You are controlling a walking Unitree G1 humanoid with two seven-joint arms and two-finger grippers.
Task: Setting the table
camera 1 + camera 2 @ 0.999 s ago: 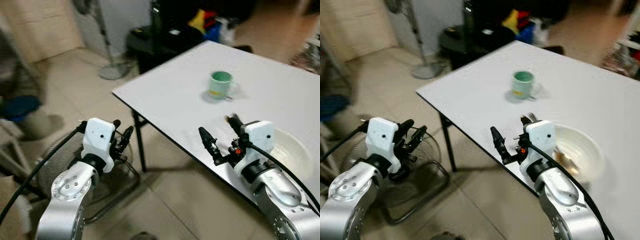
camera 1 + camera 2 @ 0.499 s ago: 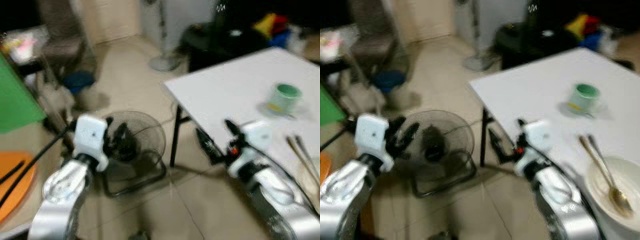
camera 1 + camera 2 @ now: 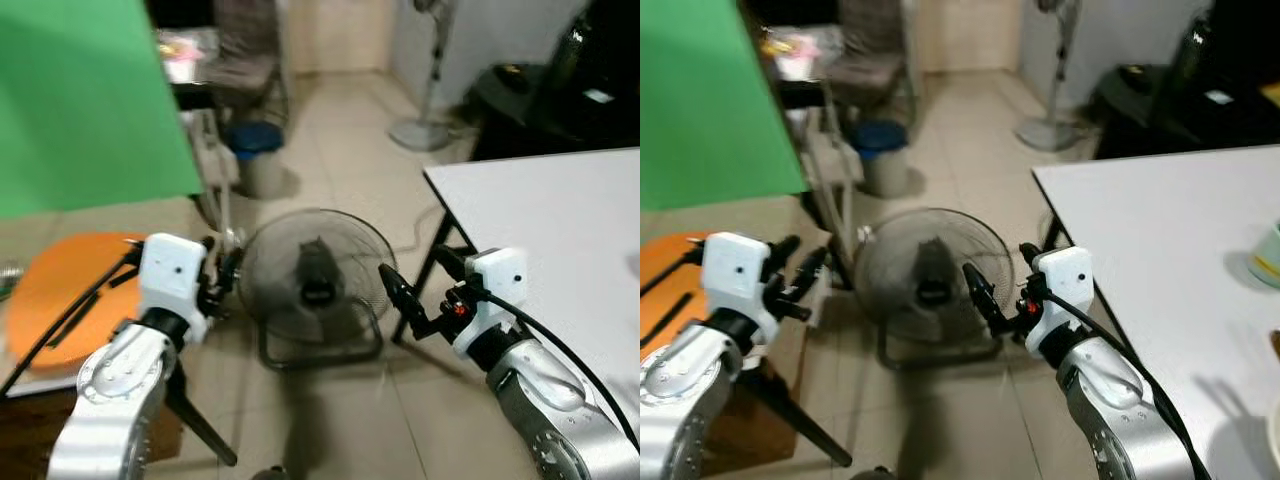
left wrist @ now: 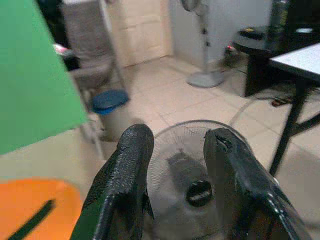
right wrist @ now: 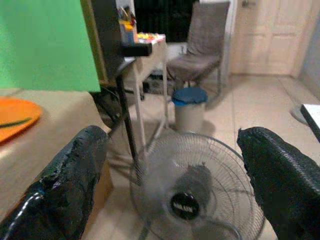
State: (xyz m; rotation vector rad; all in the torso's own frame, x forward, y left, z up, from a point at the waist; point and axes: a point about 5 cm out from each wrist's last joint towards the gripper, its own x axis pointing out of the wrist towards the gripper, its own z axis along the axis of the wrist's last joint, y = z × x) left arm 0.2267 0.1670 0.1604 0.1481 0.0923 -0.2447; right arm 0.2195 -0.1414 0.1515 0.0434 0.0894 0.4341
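The view has swung left from the white table (image 3: 560, 215) to a floor fan (image 3: 315, 275).

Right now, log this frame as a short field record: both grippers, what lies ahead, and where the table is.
left gripper: open, empty, held in the air above the floor
right gripper: open, empty, beside the table corner
ahead: floor fan standing on the tiled floor between the two arms
table: white, on the robot's right
mug: on the table, cut off by the frame edge
left side: green panel, orange object
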